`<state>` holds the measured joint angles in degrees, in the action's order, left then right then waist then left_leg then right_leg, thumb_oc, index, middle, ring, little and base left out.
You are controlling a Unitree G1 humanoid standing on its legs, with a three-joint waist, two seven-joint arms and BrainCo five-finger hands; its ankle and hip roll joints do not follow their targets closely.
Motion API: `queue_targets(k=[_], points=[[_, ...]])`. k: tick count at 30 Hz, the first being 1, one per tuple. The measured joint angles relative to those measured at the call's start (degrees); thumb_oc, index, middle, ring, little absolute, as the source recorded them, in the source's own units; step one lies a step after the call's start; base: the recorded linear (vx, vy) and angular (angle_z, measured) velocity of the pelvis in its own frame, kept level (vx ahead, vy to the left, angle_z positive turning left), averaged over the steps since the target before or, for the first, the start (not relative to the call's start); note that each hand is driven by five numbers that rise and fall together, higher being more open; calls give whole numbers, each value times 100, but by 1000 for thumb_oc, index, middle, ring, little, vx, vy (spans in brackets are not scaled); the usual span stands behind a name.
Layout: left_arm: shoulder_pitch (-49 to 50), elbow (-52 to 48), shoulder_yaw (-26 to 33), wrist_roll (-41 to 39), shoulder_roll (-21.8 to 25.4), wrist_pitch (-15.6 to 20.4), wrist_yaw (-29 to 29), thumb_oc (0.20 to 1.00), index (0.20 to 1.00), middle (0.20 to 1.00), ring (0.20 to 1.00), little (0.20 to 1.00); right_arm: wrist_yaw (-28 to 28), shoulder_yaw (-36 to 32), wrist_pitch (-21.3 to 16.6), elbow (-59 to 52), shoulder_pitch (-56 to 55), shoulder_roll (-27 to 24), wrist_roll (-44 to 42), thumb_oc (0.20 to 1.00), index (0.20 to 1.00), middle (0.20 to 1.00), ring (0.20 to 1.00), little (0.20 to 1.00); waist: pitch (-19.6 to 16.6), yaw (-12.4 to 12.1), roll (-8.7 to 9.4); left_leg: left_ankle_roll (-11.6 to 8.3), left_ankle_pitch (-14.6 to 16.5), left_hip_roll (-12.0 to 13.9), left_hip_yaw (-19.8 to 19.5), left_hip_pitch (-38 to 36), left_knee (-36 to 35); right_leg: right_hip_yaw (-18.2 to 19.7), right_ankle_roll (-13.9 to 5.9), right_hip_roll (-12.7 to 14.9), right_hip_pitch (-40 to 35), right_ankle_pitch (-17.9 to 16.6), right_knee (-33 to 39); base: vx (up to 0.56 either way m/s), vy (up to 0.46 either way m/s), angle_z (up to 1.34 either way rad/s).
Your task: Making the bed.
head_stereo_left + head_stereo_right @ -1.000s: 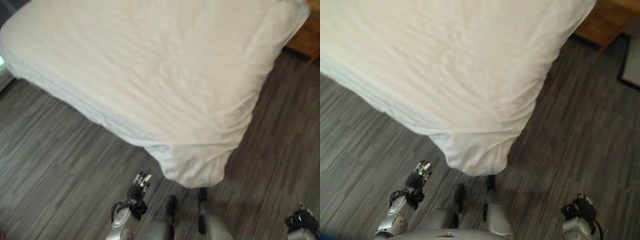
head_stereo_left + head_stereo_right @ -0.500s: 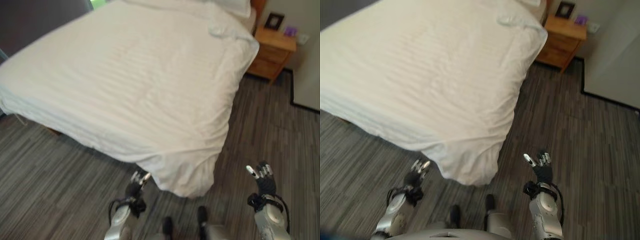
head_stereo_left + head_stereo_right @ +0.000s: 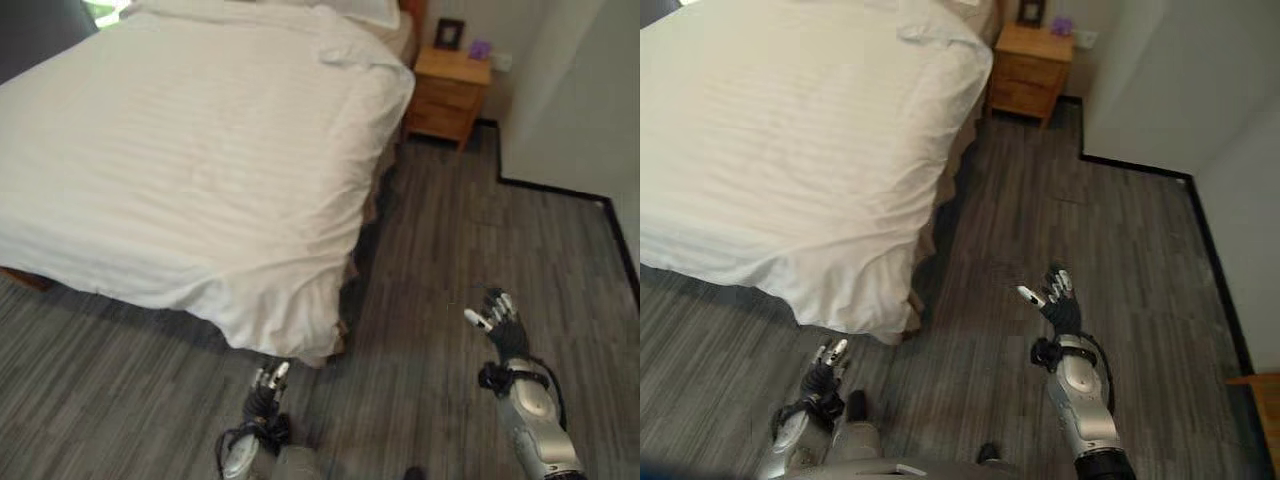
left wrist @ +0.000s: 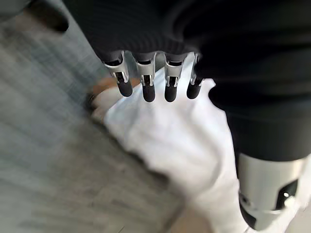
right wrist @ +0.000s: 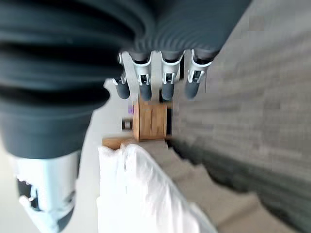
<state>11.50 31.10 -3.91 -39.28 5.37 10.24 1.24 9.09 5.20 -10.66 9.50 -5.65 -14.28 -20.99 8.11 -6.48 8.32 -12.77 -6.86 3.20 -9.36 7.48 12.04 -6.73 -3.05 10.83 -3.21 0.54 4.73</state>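
Two head cameras look steeply down from above; both share the white quilted bed [image 3: 190, 150] at upper left. Each wrist camera looks closely along its fingers, apparently toward that bed.

My right hand [image 3: 1058, 305] has silver fingers [image 5: 167, 83] ending in dark rounded tips, and a thumb set apart from them. Its back and wrist sit under a dark ribbed cover, below which the forearm is a smooth silver-grey shell with a black band at its lower end. My left hand [image 3: 266, 384] is built the same: a row of silver fingers [image 4: 146, 82] with dark tips, small slotted metal segments at their bases, and the dark ribbed cover above a silver-grey wrist.
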Motion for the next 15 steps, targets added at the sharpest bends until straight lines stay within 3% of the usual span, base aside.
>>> queue_targets(k=[1, 3, 6, 7, 8, 9, 12, 13, 14, 15], points=[[-20, -18, -33, 0, -25, -38, -58, 1000, 1000, 1000, 1000, 1000, -90, -83, -47, -92, -72, -41, -55, 1000, 1000, 1000, 1000, 1000, 6, 61, 10, 322, 329, -321, 226, 6, 344, 88, -34, -7, 5, -119, 88, -60, -102, -88], [-105, -170, -24, 0, -36, -51, -153, 1000, 1000, 1000, 1000, 1000, -88, -300, -23, -122, -370, -43, -223, 1000, 1000, 1000, 1000, 1000, -46, 332, -273, 863, 745, -404, 721, -111, 200, -5, -14, -279, 11, -90, 95, -38, -59, 8], [-350, -377, -81, 3, -11, -83, -168, 1000, 1000, 1000, 1000, 1000, -92, -463, 42, -108, -831, 12, -204, 1000, 1000, 1000, 1000, 1000, -138, 555, -428, 1209, 1025, -457, 1261, -317, -272, -115, -46, -438, 87, -130, 116, -33, 3, 25], [-385, -393, -151, 4, -20, -91, -168, 1000, 1000, 1000, 1000, 1000, -72, -494, 44, -148, -942, 38, -203, 1000, 1000, 1000, 1000, 1000, -228, 744, -622, 1347, 1122, -346, 1442, -469, -757, -244, -60, -573, 124, -135, 108, -63, 22, 25], [-423, -380, -278, 11, 41, -92, -165, 1000, 1000, 1000, 1000, 1000, -39, -442, 77, -53, -897, 109, -202, 1000, 1000, 1000, 1000, 1000, -268, 776, -640, 1458, 1036, -417, 1343, -696, -1328, -162, -114, -606, 238, -150, 88, -47, 15, 4], [-473, -462, -367, 12, 95, -84, -166, 1000, 1000, 1000, 1000, 1000, -49, -370, 65, -75, -868, 132, -198, 1000, 1000, 1000, 1000, 1000, -276, 767, -623, 1510, 824, -468, 1329, -708, -1435, -71, -142, -606, 306, -247, 96, -36, 30, -13], [-440, -463, -494, 16, 243, -133, -157, 1000, 1000, 1000, 1000, 1000, -68, -172, 75, 1, -753, 438, -208, 1000, 1000, 1000, 1000, 1000, -307, 742, -611, 1579, 723, -592, 1333, -954, -1623, -48, -180, -478, 170, -307, 118, 6, 21, -1], [-5, -468, -320, 52, 383, -160, -150, 1000, 1000, 1000, 1000, 1000, -226, 3, 74, 18, -479, 433, -266, 1000, 1000, 1000, 1000, 1000, -498, 465, -469, 1574, 726, -593, 1329, -1064, -1690, -94, -213, -463, 73, -284, 136, -52, -37, -6], [94, -598, 37, 422, 309, -203, -154, 1000, 1000, 1000, 1000, 1000, -398, -131, 74, 136, -480, 545, -759, 1000, 1000, 1000, 1000, 1000, -499, 471, -469, 1502, 768, -572, 1399, -1057, -1695, -303, -245, -415, 107, -264, 138, -84, -70, -14], [256, -832, 395, 636, 312, -178, -68, 1000, 1000, 1000, 1000, 1000, -437, -257, 125, 348, -476, 537, -1080, 1000, 1000, 1000, 1000, 1000, -538, 471, -408, 1537, 745, -540, 1498, -1072, -1695, -190, -243, -454, 115, -265, 126, -111, -138, -53]])
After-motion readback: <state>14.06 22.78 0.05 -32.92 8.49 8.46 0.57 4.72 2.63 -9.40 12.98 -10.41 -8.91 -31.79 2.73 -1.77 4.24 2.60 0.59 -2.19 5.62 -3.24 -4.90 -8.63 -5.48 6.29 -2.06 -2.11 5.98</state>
